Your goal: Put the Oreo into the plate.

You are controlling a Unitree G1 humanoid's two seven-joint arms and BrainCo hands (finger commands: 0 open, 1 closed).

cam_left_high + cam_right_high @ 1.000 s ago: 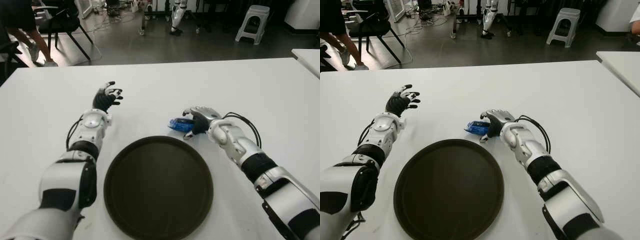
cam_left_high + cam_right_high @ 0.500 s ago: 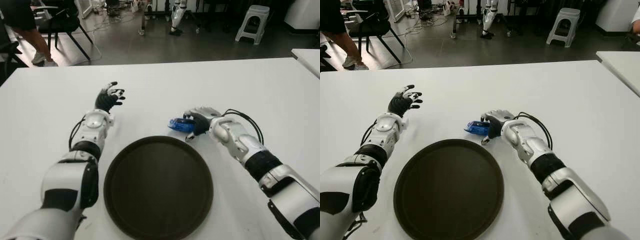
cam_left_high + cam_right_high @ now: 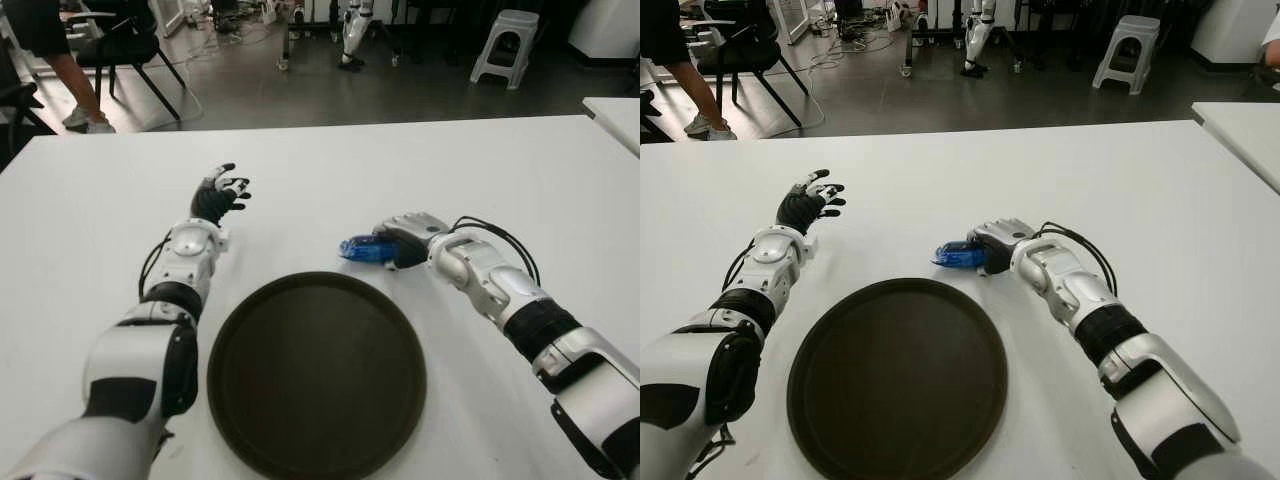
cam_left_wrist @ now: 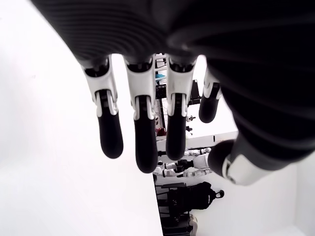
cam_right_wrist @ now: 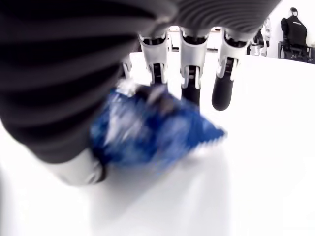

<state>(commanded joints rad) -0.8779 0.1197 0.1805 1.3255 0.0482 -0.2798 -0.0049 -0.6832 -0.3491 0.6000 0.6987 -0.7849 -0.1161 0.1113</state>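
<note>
Beyond plate [image 3: 316,372] rim: right hand [image 3: 405,238] fingers [image 5: 189,73] curled over blue Oreo pack [image 3: 362,249], thumb beneath, gripping. Left hand [image 3: 215,198] spread, empty, above table [image 3: 320,170] left of plate.

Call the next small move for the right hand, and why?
Probably lift slightly, then carry toward the plate. The right hand has its fingers around the blue Oreo pack, which is still beyond the plate's far rim, low over the white table. The left hand is open, idle, off to the plate's left.
</note>
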